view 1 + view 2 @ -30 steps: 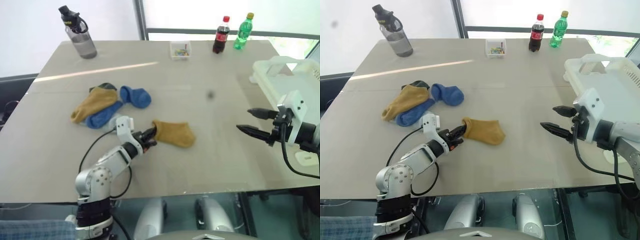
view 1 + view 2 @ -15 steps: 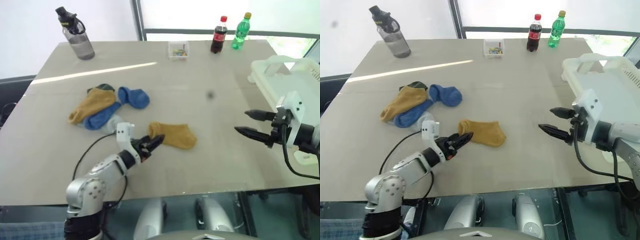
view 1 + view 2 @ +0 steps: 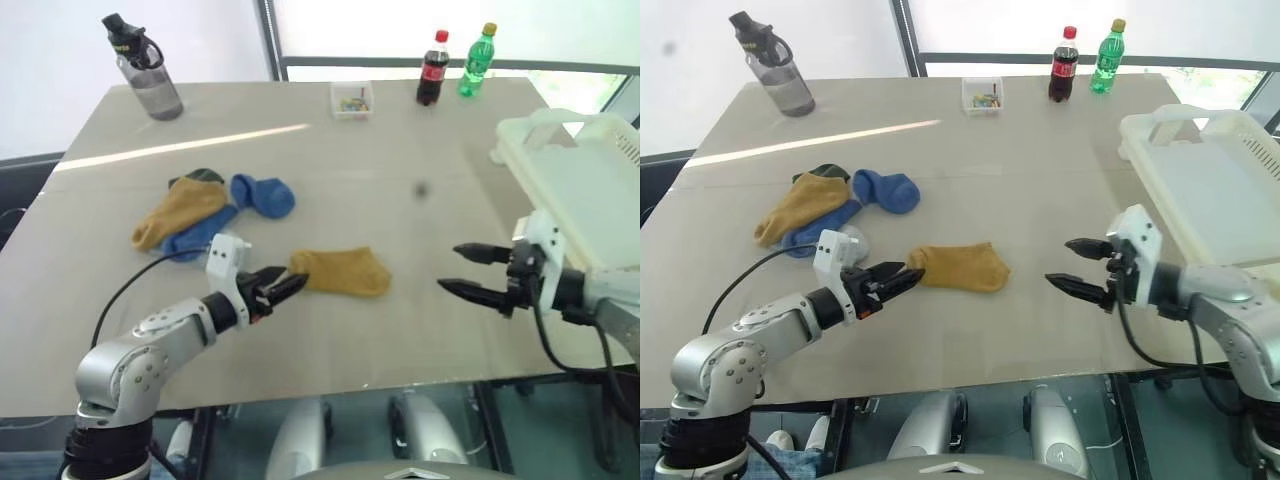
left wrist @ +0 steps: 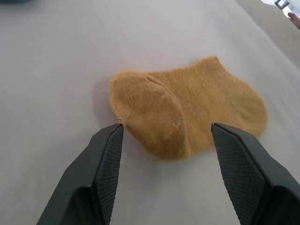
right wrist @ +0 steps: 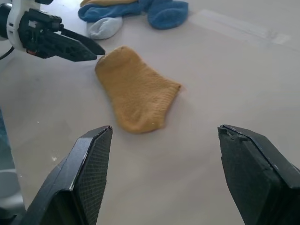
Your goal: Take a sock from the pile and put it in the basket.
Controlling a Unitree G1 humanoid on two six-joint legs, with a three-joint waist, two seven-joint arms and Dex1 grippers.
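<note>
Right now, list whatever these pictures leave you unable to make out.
- Basket: its far right side is cut off by the head views' edge.
- Small clear box: contents too small to identify.
- Pile: the dark green piece is mostly hidden under the yellow and blue socks.
- Sock: underside hidden against the table.

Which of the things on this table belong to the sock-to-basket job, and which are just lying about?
Job:
- mustard-yellow sock, lying apart from the heap
- sock pile
- cream-white basket
- left tool, open beside the sock
- right tool, open

Lying about:
- grey water bottle
- small clear box
- cola bottle
- green bottle
</note>
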